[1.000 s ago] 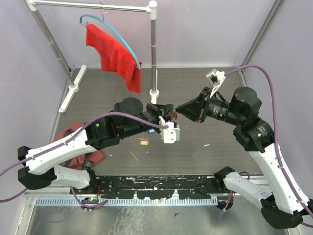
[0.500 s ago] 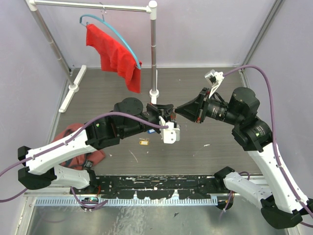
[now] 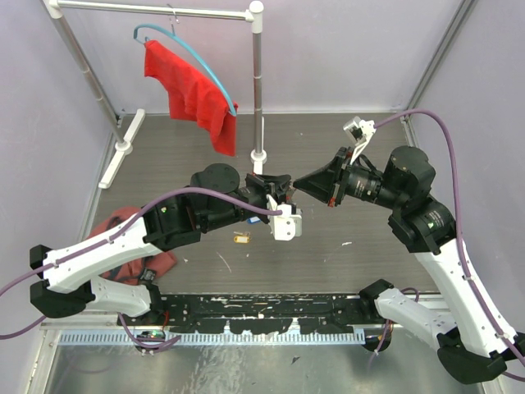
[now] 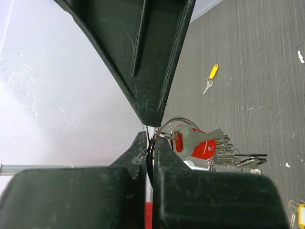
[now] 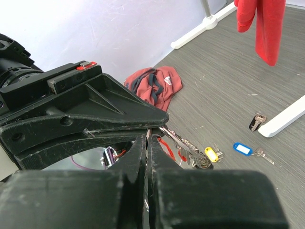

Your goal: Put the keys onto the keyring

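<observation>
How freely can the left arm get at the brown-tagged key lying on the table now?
Probably not yet: the left gripper is shut on the keyring. The brown-tagged key lies uncovered close by, so only that grip hinders.

Keyring (image 4: 176, 119): thin silver wire loop, held off table (image 5: 228, 95), edge nipped betw. closed tips of left gripper (image 4: 149, 140), rest jutting out sideways. On it: bunch of silver keys (image 4: 205, 137) fanned together, red tag (image 4: 200, 148). Loose key (image 5: 257, 120) w/ brown tag lies flat on table, well apart from ring.
</observation>
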`<state>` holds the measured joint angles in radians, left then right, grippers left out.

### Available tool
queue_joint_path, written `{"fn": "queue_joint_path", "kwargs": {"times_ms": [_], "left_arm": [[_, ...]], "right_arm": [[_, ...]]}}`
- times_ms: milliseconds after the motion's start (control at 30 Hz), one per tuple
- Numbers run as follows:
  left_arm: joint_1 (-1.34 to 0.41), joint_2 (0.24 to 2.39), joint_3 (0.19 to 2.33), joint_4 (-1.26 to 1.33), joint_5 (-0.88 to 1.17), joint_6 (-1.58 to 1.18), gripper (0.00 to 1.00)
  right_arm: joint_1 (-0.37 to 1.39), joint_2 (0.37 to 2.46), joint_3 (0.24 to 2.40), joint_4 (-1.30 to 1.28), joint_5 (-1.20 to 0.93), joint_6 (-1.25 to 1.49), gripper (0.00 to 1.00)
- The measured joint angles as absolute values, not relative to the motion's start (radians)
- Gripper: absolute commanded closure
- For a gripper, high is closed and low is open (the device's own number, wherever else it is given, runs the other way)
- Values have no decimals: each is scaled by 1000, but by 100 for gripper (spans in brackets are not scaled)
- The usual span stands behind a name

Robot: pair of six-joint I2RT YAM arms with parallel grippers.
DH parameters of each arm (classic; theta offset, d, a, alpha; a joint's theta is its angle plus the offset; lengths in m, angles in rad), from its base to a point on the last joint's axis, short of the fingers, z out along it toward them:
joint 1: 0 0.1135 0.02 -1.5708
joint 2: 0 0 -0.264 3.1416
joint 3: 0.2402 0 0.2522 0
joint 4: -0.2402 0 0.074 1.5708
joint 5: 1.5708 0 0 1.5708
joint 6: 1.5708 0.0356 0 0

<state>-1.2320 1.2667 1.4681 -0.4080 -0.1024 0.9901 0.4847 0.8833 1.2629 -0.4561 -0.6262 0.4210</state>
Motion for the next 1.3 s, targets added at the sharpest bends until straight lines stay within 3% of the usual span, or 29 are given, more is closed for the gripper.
{"fn": "queue_joint_path", "kwargs": {"times_ms": [100,233,533,833,1000,1200,1300], "left_arm": [[-1232,1267,1468,-403,-102,984,73],[-1232,1267,1468,-388,-97,973,62],[-1232,1259,1448,-361,-85,948,45],[-1232,1197,1381,-363,-97,910,27],[-1226,1166,1343,-345,-146,856,24],[-1101,1166,1335,-329,-121,703,11],[-1032,1166,1317,-296,-106,620,1]], "right_arm": [[484,881,1263,-456,-626,417,99],[485,876,1263,-456,-627,414,99],[485,875,1277,-489,-587,382,99],[485,891,1359,-600,-400,289,99],[485,925,1357,-694,-266,219,99],[485,997,1322,-794,-136,189,99],[485,1031,1322,-841,-79,179,99]]}}
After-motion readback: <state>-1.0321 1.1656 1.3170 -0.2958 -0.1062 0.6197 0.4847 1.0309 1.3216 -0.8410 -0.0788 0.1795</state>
